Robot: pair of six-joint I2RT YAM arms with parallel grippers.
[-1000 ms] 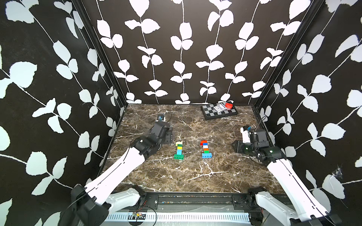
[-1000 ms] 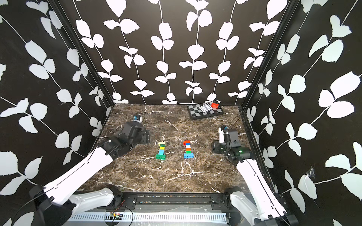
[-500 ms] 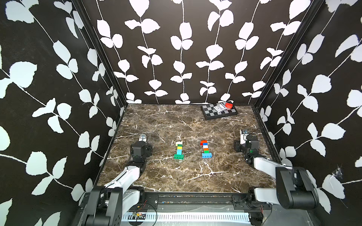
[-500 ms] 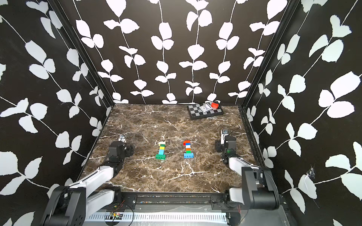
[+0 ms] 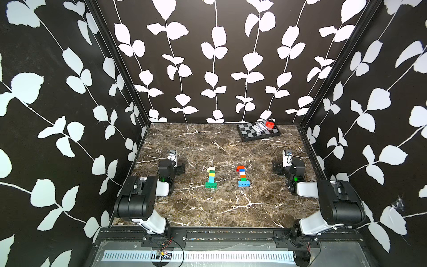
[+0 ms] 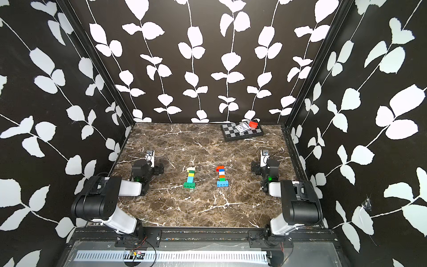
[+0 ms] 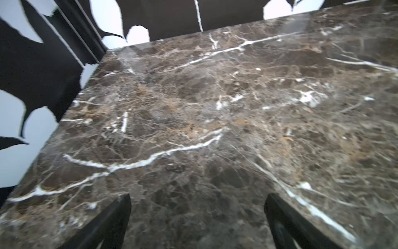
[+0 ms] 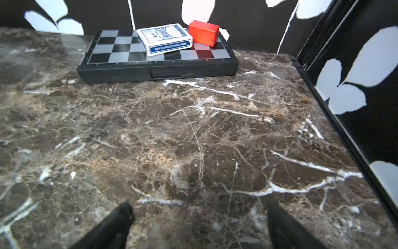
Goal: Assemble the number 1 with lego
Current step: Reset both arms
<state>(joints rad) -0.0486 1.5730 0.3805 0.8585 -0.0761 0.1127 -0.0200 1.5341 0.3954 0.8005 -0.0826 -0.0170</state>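
Note:
Two lego figures shaped like the number 1 lie flat mid-table in both top views. The left lego figure (image 5: 211, 177) (image 6: 190, 177) runs cream, yellow, light blue to a green base. The right lego figure (image 5: 242, 176) (image 6: 222, 176) runs red, blue, white, orange, green to a blue base. My left gripper (image 5: 175, 165) (image 7: 197, 215) rests low at the table's left side, open and empty, well apart from the lego. At the right side my right gripper (image 5: 280, 167) (image 8: 199, 217) is likewise open over bare marble. Neither wrist view shows any lego.
A black chessboard box (image 5: 258, 136) (image 8: 157, 69) sits at the back right, carrying a deck of cards (image 5: 258, 127) (image 8: 165, 38) and a small red block (image 5: 269, 124) (image 8: 203, 32). Leaf-patterned walls close in three sides. Both arms are folded at the front corners.
Both arms have folded and come down at the table's sides. Both grippers have opened wider. The two lego figures have not moved.

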